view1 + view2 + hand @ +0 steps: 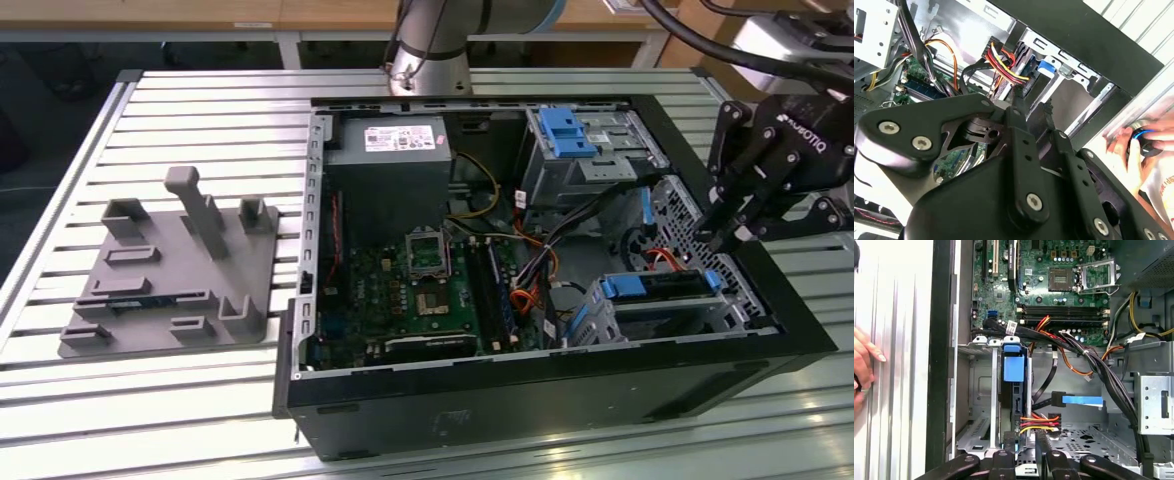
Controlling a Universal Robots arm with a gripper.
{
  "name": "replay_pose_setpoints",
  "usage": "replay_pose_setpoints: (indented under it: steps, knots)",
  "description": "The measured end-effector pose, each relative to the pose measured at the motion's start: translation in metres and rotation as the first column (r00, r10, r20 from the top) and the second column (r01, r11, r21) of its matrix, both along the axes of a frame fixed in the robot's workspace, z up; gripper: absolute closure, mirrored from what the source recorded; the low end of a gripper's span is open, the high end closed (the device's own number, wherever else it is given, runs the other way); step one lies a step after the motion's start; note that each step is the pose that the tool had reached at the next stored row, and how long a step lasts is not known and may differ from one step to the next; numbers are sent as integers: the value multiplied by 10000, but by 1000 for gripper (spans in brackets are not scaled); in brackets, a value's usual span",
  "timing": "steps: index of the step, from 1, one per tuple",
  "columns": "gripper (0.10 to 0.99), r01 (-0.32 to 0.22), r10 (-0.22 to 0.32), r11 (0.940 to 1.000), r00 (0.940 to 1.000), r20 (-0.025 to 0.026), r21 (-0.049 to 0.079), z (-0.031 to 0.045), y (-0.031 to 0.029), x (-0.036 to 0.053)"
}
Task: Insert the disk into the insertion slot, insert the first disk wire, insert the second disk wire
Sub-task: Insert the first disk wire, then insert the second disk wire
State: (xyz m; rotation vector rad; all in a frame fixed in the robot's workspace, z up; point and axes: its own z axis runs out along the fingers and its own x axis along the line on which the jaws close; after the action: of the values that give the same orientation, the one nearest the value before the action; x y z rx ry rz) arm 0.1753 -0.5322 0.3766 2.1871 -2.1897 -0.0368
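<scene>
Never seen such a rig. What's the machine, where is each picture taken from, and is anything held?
One robot arm with a black gripper works over an open black computer case on a slatted metal table. The exterior view looks from off the arm; both wrist views ride on the arm. The black hard drive in its blue plastic carrier sits in the perforated silver-grey drive bay. The gripper hangs close to it, near a thin red cable. Whether it grips anything is unclear. A grey plastic fixture lies beside the case; a person's hand is nearby.
</scene>
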Motion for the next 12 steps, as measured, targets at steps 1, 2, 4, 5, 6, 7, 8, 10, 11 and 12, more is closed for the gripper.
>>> replay_pose_setpoints:
  steps: [1,2,4,5,6,7,8,10,11,12]
  knots:
    - [784,0,0,10000,10000,0,0,0,0,0]
    - [784,0,0,10000,10000,0,1,0,0,0]
    - [784,-3,3,10000,10000,1,-1,1,0,0]
    - [784,-3,3,10000,10000,0,-1,1,0,0]
    - [784,-3,3,10000,10000,0,-1,1,0,0]
    - [784,-4,4,10000,10000,0,-1,1,0,0]
    - [784,-3,3,10000,10000,0,-1,1,0,0]
    - [784,-4,4,10000,10000,0,-1,1,0,0]
    - [784,-4,4,10000,10000,0,-1,1,0,0]
    - [784,-4,4,10000,10000,0,-1,1,0,0]
